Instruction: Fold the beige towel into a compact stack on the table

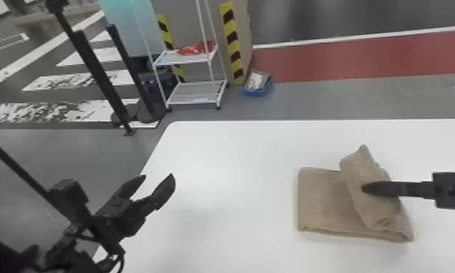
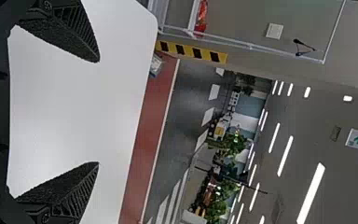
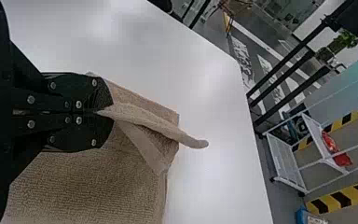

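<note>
On the right half of the white table lies the beige towel (image 1: 320,199), its left part flat and folded, its right part lifted into a raised flap. My right gripper (image 1: 368,188) comes in from the right edge over that flap. In the right wrist view, the right gripper (image 3: 103,112) is shut on the towel (image 3: 88,186), pinching a fold that sticks out past its fingertips. My left gripper (image 1: 157,181) is above the table's left edge, away from the towel. The left wrist view has the left gripper (image 2: 99,112) with its fingers wide apart and nothing between them.
The white table (image 1: 230,156) has its left edge under the left arm. Beyond its far edge stand a white shelf cart (image 1: 193,92), a blue bin (image 1: 258,84) and black posts (image 1: 103,76) on the floor.
</note>
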You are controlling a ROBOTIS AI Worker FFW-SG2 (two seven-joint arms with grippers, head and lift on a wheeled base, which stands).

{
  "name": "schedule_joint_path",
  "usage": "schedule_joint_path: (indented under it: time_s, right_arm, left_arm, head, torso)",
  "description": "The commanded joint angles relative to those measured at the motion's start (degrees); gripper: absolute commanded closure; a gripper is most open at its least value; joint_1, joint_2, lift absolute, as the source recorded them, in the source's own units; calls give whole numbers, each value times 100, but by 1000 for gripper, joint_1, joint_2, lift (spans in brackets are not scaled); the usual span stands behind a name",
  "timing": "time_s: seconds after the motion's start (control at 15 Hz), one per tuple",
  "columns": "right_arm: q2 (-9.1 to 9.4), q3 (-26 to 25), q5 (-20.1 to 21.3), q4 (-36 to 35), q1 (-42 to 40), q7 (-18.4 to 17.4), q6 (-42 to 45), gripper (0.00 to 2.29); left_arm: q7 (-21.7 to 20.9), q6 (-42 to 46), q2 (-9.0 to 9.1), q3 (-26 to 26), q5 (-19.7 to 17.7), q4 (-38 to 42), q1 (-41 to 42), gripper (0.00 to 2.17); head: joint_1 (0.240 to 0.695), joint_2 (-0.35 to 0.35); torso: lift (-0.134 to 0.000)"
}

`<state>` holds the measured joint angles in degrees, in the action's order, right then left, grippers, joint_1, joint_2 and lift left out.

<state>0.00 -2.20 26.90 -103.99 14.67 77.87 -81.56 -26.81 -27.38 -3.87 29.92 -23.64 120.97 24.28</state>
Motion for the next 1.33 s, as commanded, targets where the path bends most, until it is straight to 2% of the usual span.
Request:
schedule_joint_path:
  time_s: [0.0, 0.07, 0.13, 0.2, 0.4, 0.67, 1.0, 1.13, 1.27]
  right_arm:
    - [5, 79, -106, 230, -60, 45, 302, 1420]
    - [5, 70, -185, 326, -96, 45, 461, 1106]
    - [5, 70, -334, 379, -131, 45, 478, 485]
    - [5, 70, -519, 388, -210, 45, 601, 73]
    - [5, -27, -958, 441, -315, 45, 707, 19]
    - [5, -317, -1292, 388, -377, 45, 742, 49]
    - [5, -413, -1310, 1, -579, 45, 707, 66]
    - [5, -220, -1152, -377, -799, 45, 724, 73]
    - [5, 0, -1002, -623, -1010, 45, 795, 90]
  left_arm:
    - [0, 17, 0, 23, 0, -12, 24, 87]
    - [0, -1, 0, 23, 0, -21, 24, 87]
    - [0, -1, 0, 32, 0, -38, 24, 87]
    - [0, 17, 0, 23, 0, -47, 24, 87]
    - [0, 17, 0, 5, 0, -65, 15, 87]
    - [0, 17, -9, 23, 0, -82, -2, 87]
    - [0, 52, -26, 41, 0, -144, -11, 87]
    - [-44, 52, -26, 32, 0, -135, -38, 87]
    - [-299, 17, -26, 41, 0, -126, -125, 87]
  head:
    - [695, 315]
    - [695, 323]
    - [695, 328]
    - [695, 333]
    - [695, 350]
    - [695, 350]
    - [695, 350]
    - [695, 350]
    - [695, 350]
  torso:
    - [-124]
    - [-124]
    - [-124]
    - [-124]
    - [-124]
    - [-124]
    - [-124]
    - [-124]
    - [-124]
